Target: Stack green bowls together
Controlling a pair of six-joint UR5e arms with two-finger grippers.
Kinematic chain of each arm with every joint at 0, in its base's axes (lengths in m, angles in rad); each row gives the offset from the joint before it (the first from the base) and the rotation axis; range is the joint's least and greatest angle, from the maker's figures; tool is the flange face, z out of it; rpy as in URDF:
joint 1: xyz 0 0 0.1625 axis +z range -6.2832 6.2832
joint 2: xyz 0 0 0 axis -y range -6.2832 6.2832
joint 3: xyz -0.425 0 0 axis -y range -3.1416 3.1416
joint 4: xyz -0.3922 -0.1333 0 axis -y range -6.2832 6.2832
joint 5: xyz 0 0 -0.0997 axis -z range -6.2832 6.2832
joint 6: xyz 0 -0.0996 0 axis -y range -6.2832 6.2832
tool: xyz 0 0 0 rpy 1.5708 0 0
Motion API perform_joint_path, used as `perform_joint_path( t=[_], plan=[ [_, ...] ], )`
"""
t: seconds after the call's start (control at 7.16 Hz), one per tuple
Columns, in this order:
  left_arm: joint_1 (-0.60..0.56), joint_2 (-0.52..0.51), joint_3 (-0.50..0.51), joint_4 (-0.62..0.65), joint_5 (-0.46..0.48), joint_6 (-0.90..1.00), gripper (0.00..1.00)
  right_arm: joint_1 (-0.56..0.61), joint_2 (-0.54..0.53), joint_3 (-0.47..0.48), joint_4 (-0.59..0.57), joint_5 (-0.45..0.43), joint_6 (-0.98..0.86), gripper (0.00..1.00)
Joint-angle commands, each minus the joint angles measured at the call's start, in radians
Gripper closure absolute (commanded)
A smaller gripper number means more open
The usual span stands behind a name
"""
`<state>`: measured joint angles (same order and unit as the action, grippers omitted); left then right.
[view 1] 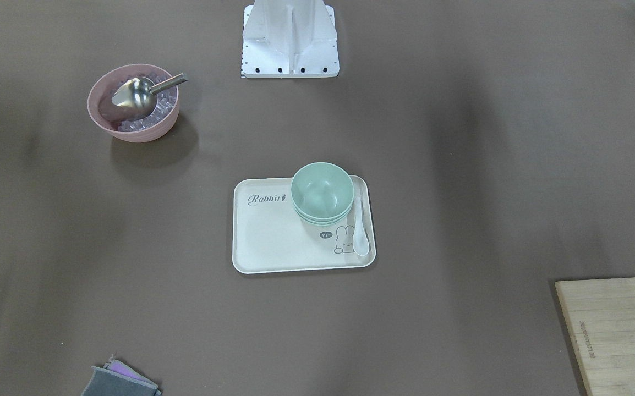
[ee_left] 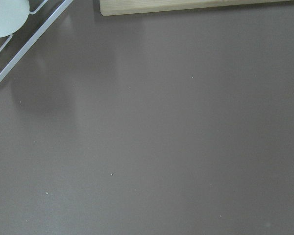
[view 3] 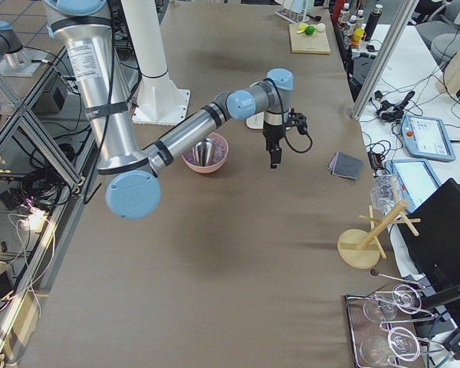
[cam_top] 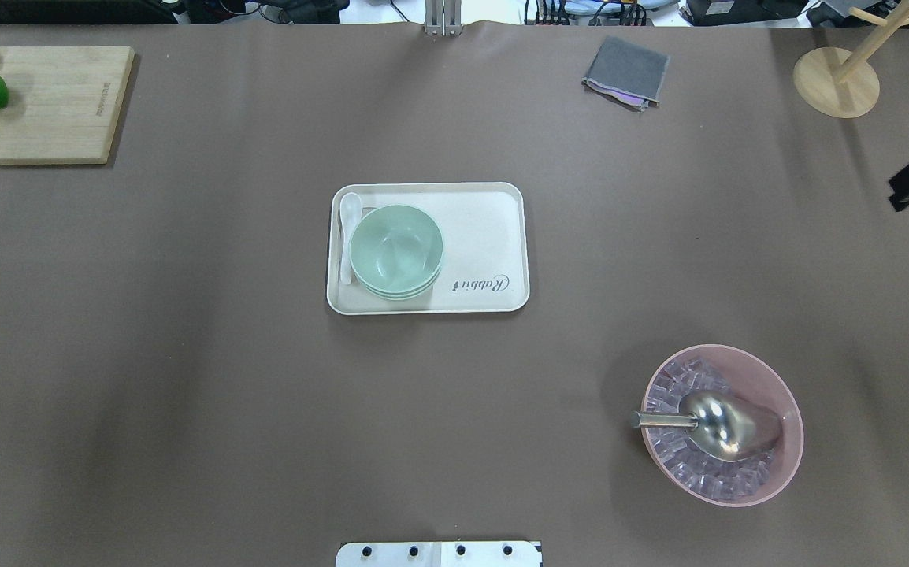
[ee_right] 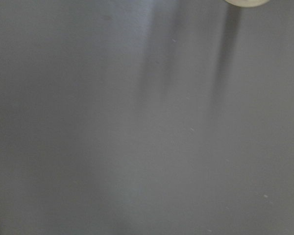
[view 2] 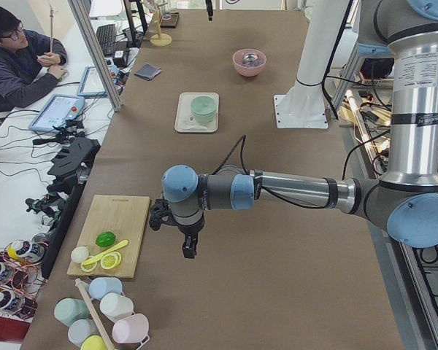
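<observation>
The three pale green bowls (view 1: 322, 192) sit nested in one stack on a cream rabbit tray (view 1: 273, 236) at the table's middle. The stack also shows in the overhead view (cam_top: 396, 250) and the exterior left view (view 2: 203, 109). A white spoon (view 1: 360, 231) lies on the tray beside the stack. My left gripper (view 2: 189, 248) hangs over bare table near the cutting board, far from the bowls. My right gripper (view 3: 275, 157) hangs over bare table near the pink bowl. I cannot tell whether either is open or shut.
A pink bowl (view 1: 103, 104) with ice and a metal scoop (view 1: 136, 93) stands on my right side. A wooden cutting board (cam_top: 37, 102) with lime and lemon pieces lies far left. A grey cloth (cam_top: 626, 72) and a wooden stand (cam_top: 836, 79) are far right.
</observation>
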<state>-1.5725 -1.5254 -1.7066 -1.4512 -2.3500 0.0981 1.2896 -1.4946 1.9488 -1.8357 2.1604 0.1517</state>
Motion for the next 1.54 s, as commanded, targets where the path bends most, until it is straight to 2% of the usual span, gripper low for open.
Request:
perform_joint_path(
  t=[0.0,0.14,0.28,0.7,0.98,1.12,1.4],
  plan=[
    [0.0,0.001,0.002,0.0,0.0,0.0,0.02,0.21,-0.142,-0.058,0.009,0.015,-0.311,0.0],
    [-0.001,0.002,0.002,-0.003,0.0,0.0,0.02,0.284,-0.162,-0.111,0.01,0.018,-0.431,0.0],
    [-0.001,0.002,0.002,-0.003,0.0,0.0,0.02,0.306,-0.183,-0.167,0.012,0.016,-0.441,0.0],
    [-0.001,0.025,0.008,-0.023,0.004,0.0,0.02,0.324,-0.197,-0.176,0.012,0.016,-0.439,0.0],
    [-0.001,0.028,-0.001,-0.037,0.064,-0.002,0.02,0.324,-0.199,-0.176,0.012,0.016,-0.44,0.0],
    [0.003,0.037,-0.008,-0.04,0.13,0.0,0.02,0.324,-0.199,-0.176,0.012,0.018,-0.44,0.0],
    [0.009,0.036,-0.027,-0.041,0.144,0.002,0.02,0.324,-0.199,-0.176,0.012,0.022,-0.44,0.0]
  ],
)
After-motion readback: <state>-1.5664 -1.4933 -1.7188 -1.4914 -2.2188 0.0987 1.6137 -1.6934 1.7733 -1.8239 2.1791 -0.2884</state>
